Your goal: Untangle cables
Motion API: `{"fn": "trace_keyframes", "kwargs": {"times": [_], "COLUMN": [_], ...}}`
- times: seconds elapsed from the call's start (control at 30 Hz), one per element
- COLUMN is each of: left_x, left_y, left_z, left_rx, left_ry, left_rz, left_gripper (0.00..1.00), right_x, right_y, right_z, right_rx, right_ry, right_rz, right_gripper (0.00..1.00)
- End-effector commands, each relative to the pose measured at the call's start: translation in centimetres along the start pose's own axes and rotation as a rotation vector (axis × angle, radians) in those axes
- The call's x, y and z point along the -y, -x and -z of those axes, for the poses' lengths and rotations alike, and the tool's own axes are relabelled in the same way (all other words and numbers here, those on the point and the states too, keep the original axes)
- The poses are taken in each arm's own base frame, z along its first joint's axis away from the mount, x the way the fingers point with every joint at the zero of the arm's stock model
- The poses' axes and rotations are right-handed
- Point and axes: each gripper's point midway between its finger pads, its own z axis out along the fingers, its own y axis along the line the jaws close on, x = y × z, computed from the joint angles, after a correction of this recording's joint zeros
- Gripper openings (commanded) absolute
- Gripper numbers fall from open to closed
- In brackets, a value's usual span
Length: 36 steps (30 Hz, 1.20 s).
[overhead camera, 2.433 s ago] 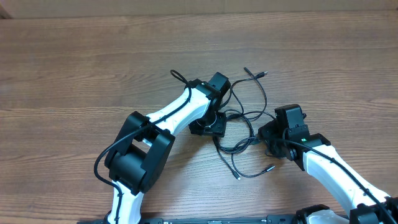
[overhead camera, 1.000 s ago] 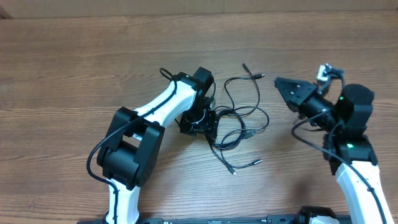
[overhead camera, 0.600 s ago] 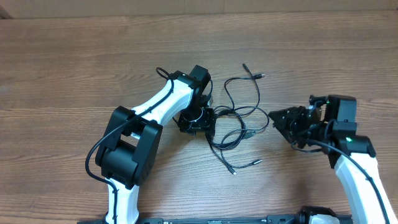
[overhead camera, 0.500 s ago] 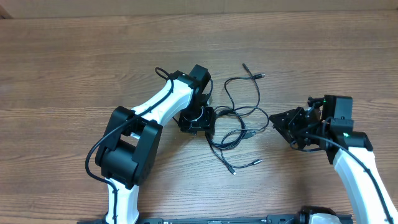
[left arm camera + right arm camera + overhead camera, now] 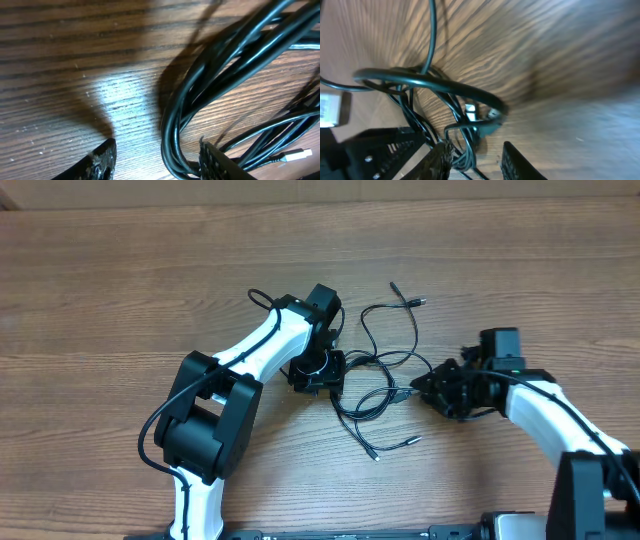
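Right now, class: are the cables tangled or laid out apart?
Tangled: the cables loop and cross over one another in one cluster.

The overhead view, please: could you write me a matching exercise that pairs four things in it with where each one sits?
Things:
1. left tool
2. right tool
3. cables
4. table

Places:
A. wooden, underneath everything else
B. at the tangle's right edge
C. looped in a tangle between the two tools
D. at the tangle's left edge

Pairs: 1-D, 2-B, 3-C, 4-A
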Motion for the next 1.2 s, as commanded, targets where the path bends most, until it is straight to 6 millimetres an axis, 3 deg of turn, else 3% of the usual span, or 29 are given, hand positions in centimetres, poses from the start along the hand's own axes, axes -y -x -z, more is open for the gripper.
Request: {"fn": "trace_keyframes", "kwargs": {"times": [0.0,0.43,0.6,0.67,0.77,0.8,1.07,1.13,1.17], "left_x": [0.3,0.5,0.5,0.5,0.4,0.4,0.4,0.3,0.2], "left_y": [-0.1,-0.1,-0.2,-0.2,-0.2,-0.2,-0.2,-0.2,-0.1], "left_z": [0.5,0.5,0.4,0.4,0.4,0.4,0.4,0.4,0.4], "left_rx": [0.02,0.02,0.018,0.017,0.017,0.017,0.018,0.021,0.024], "left_ry": [0.005,0.005,0.006,0.007,0.007,0.007,0.007,0.016,0.022], "left_rz": [0.007,0.001,0.001,0.002,0.002,0.002,0.002,0.002,0.002], "left_gripper": [0.55,0.55,0.55,0.55,0.54,0.55,0.58,0.59,0.59], "right_x": [-0.6,0.8,-0.4,-1.0,-1.4,-1.5,-1.4,-1.4,-1.4], "right_y": [-0.8,0.3,0.4,0.5,0.7,0.8,1.2,1.2,1.2], "right_z": [-1.2,-2.6,-3.2,-3.3,-3.3,-3.3,-3.1,-3.1,-3.1], "right_rx": [-0.016,0.239,0.294,0.308,0.318,0.319,0.326,0.328,0.328], "right_ry": [-0.002,-0.208,-0.193,-0.178,-0.162,-0.159,-0.155,-0.157,-0.157], "right_rz": [0.009,-0.152,-0.12,-0.101,-0.094,-0.093,-0.104,-0.104,-0.104], "right_gripper": [0.32,0.36,0.35,0.28,0.04,0.04,0.05,0.23,0.27]}}
